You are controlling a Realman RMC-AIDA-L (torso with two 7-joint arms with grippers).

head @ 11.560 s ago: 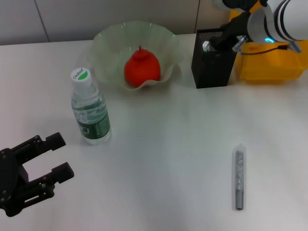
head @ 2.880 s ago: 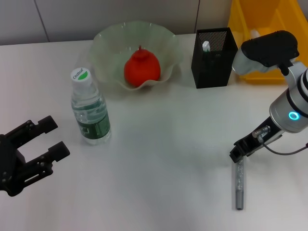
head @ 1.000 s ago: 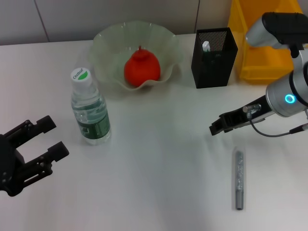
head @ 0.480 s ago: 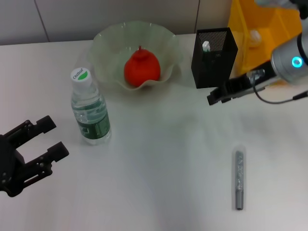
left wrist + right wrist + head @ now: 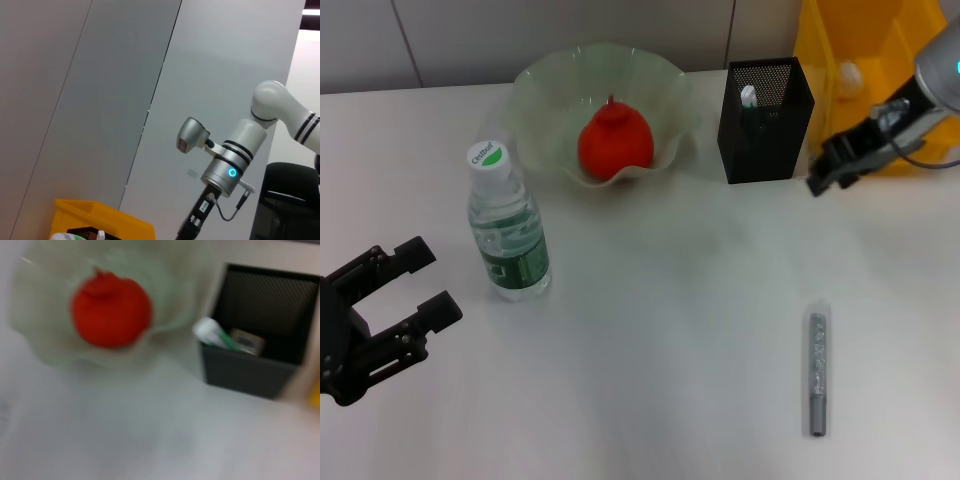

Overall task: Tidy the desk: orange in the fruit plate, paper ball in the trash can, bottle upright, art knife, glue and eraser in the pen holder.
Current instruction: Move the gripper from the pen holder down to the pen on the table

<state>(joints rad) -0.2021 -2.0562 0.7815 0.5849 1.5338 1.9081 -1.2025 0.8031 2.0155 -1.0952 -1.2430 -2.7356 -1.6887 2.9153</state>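
knife (image 5: pixel 816 373) lies flat at lower right, well apart from the holder (image 5: pixel 765 121) up top; looks light, stiff and kinda slick, so I'd pinch it mid-body across the narrow sides; right gripper (image 5: pixel 832 166) hovers beside the holder, can't tell its fingers; left gripper (image 5: pixel 380 320) open, lower left

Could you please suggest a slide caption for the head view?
Right gripper beside the pen holder; art knife on the desk, orange in the fruit plate.
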